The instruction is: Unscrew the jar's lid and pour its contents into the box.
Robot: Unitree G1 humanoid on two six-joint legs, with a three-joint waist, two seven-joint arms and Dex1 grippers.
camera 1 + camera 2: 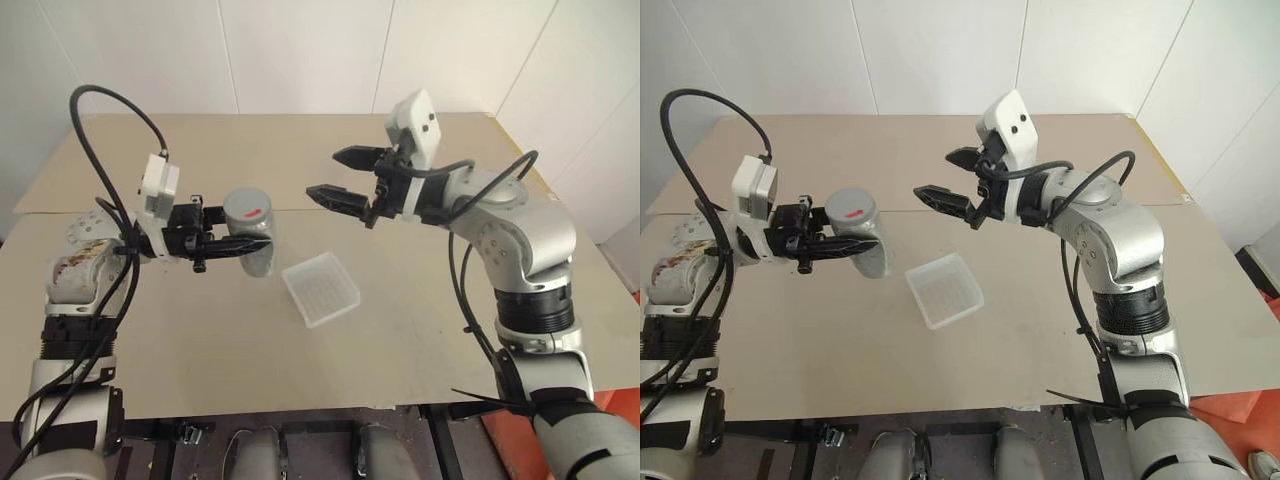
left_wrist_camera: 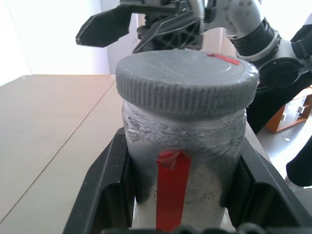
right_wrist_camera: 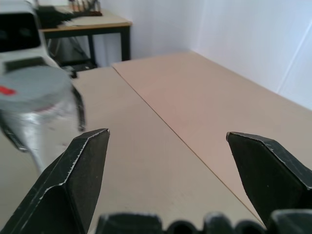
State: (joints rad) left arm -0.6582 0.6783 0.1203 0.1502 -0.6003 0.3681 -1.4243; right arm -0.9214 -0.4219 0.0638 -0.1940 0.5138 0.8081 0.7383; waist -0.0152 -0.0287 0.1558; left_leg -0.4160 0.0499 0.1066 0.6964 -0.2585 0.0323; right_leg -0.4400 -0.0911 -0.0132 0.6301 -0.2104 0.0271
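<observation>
Left gripper [image 1: 245, 245] holds the jar [image 1: 256, 250] off the bench [image 1: 420, 330], fingers [image 2: 105, 195] clamped on either side of the jar body below the cap. Jar is upright, red label stripe [image 2: 171, 187] running vertically down the side facing the left wrist camera. Lid [image 1: 248, 209] is on the jar, grey ribbed cap with a small red mark [image 2: 223, 59] on top near the rim. Jar wall is cloudy, so I can't tell what's inside. Right gripper [image 1: 338, 176] is level with the lid, off to the jar's right, apart from it, fingers [image 3: 80, 170] spread wide with nothing between them. It points across toward the left arm; in the right wrist view the jar sits off to one side of its fingers, not between them. Box [image 1: 321, 288] lies flat on the bench, clear whitish tray with rounded corners, open side up, sitting at a slight diagonal to the bench edge. It is below and just right of the held jar, roughly under the gap between the two grippers, nearer the jar than the right arm. Nothing visible in the box. Bench is a tan board surface with a seam [image 1: 330, 210] running across behind the jar.
</observation>
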